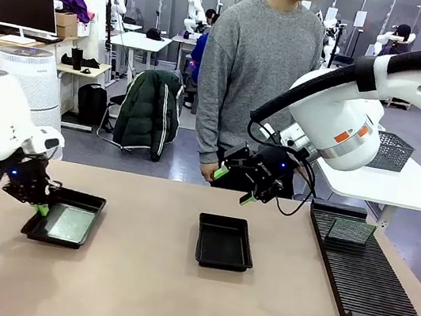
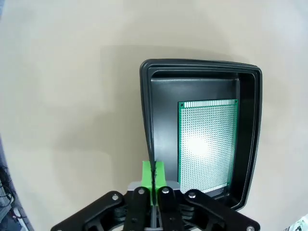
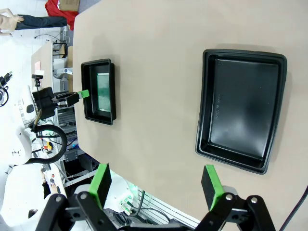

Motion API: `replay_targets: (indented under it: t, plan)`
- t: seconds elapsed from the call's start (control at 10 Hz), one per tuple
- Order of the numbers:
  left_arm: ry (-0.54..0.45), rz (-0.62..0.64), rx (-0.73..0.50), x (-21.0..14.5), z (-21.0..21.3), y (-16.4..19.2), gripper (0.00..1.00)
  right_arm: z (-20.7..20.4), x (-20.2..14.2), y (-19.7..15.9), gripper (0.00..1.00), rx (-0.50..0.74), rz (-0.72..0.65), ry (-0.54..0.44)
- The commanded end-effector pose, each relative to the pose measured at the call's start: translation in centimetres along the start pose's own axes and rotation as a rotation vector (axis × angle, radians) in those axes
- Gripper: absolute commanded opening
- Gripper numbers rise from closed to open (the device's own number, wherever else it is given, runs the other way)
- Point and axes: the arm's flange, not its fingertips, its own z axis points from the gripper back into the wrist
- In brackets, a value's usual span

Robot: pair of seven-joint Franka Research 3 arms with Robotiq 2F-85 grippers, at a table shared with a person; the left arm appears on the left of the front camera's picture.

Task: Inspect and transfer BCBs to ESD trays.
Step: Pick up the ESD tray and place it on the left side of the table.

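**Front view.** The left hand (image 1: pixel 41 207) sits at 8 o'clock in the picture with its green pads closed. It is right at the 9 o'clock rim of the left tray (image 1: pixel 95 222), which lies on the tan surface (image 1: pixel 141 291). A circuit board (image 1: pixel 68 224) lies flat on that tray's floor. The middle tray (image 1: pixel 227 222) lies just below the picture's centre with its black floor bare. At 12 o'clock from it, the right hand (image 1: pixel 234 186) hangs above the surface with its fingers spread wide and nothing between them. A long black rack (image 1: pixel 371 284) runs along the surface at 4 o'clock. A second circuit board (image 1: pixel 349 230) stands upright in the rack's far end. A person (image 1: pixel 256 69) in a grey sweater stands at the far edge, at 12 o'clock.

**Left wrist view.** The left hand (image 2: pixel 154 175) rises at 6 o'clock, its two pads shut on a rim between them. It is the 9 o'clock rim of the left tray (image 2: pixel 147 110). The circuit board (image 2: pixel 207 144) lies flat inside, close against the tray's 3 o'clock wall, with a bright glare at its middle.

**Right wrist view.** The right hand (image 3: pixel 156 185) is open, with one green pad at 7 o'clock and the other at 5 o'clock. Both are above the surface (image 3: pixel 154 72). The middle tray (image 3: pixel 204 110) lies at 3 o'clock. The left tray (image 3: pixel 86 91) lies well apart at 9 o'clock, and the circuit board (image 3: pixel 103 89) is inside it. The left hand (image 3: pixel 83 94) is at that tray's outer rim.
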Motion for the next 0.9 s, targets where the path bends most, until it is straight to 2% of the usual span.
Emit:
replay_targets:
  t: [0.0, 0.4, 0.8]
  plan:
    - [-0.01, -0.007, -0.035, -0.6, 0.7, 2.4, 0.0, -0.1, -0.1, 0.2, 1.0, -0.003, -0.017, -0.014]
    - [0.005, 0.007, -0.037, -0.2, 1.7, 6.7, 0.0, -0.1, -0.1, 0.2, 1.0, -0.003, -0.017, -0.014]
    - [0.019, 0.026, -0.048, 0.7, 0.6, 8.5, 0.0, -0.1, -0.1, 0.2, 1.0, -0.003, -0.017, -0.014]
